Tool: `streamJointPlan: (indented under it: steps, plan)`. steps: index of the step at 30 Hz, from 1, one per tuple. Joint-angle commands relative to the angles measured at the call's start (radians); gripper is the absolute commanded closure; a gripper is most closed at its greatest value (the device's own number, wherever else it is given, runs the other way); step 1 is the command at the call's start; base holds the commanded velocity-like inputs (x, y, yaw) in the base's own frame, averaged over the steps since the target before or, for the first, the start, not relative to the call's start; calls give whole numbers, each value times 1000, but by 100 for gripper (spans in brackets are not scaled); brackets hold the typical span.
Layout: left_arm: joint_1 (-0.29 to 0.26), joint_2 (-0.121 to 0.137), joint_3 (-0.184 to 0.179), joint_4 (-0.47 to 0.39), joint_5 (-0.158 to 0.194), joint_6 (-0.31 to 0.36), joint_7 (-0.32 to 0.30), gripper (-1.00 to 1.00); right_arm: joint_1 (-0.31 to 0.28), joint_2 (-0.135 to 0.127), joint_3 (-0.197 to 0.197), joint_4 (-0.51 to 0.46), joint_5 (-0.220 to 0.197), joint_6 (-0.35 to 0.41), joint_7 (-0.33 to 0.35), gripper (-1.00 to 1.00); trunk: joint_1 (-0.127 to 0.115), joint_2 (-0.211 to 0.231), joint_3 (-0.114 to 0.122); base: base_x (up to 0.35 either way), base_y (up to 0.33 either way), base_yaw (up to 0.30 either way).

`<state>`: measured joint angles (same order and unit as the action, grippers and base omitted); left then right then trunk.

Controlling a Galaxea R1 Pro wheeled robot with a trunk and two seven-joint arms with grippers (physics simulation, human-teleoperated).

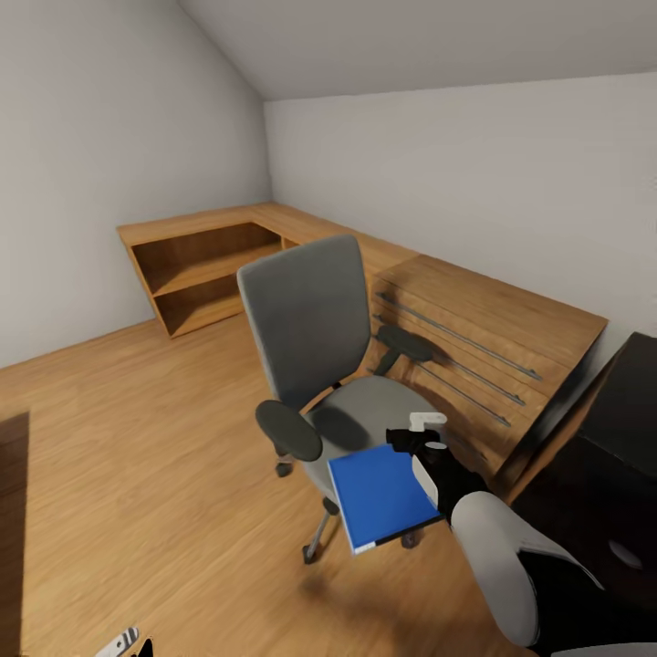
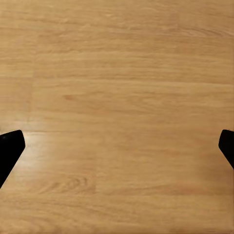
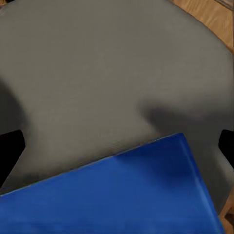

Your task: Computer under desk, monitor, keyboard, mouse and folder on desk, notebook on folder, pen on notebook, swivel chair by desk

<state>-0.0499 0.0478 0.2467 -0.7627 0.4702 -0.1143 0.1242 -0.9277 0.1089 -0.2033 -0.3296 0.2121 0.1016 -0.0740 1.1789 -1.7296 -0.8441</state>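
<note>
Hovering spread over the chair (image 1: pixel 365 401), the right gripper (image 1: pixel 429 436) should pinch the thin, stiff, light folder's (image 1: pixel 381 493) overhanging edge.

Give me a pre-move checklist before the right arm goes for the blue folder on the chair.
1. Folder located: ok. The blue folder lies on the swivel chair, overhanging the seat's front edge.
2. Right gripper lined up: ok. It hangs over the seat beside the folder.
3. Right gripper open: ok. The fingertips stand wide apart in the right wrist view, nothing between them.
4. Folder gripped: not ok, not yet held.
5. Left gripper free: ok. Open over bare wood floor.
6. Desk spot for the folder: cannot tell.
</note>
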Motion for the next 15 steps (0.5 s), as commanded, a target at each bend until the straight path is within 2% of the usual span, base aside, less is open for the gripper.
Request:
streamJointPlan:
  steps: [1, 8, 12, 15]
  plan:
    - [0, 0, -3, 0, 10, -4, 2, -100, 0, 1, -5, -2, 10, 5, -2, -100, -1, 0, -1, -215, 177, -30]
    - [0, 0, -3, 2, 10, -4, 2, -100, 0, 1, -5, -3, 10, 3, -3, -100, -1, 0, -1, -202, 160, -10]
    - [0, 0, -3, 2, 10, -4, 2, -100, 0, 1, -5, -3, 10, 1, -3, -100, -1, 0, 2, -222, 134, -132]
    - [0, 0, -3, 2, 10, -4, 2, -100, 0, 0, -5, -2, 10, 1, -3, -100, -1, 0, 4, -53, 29, -216]
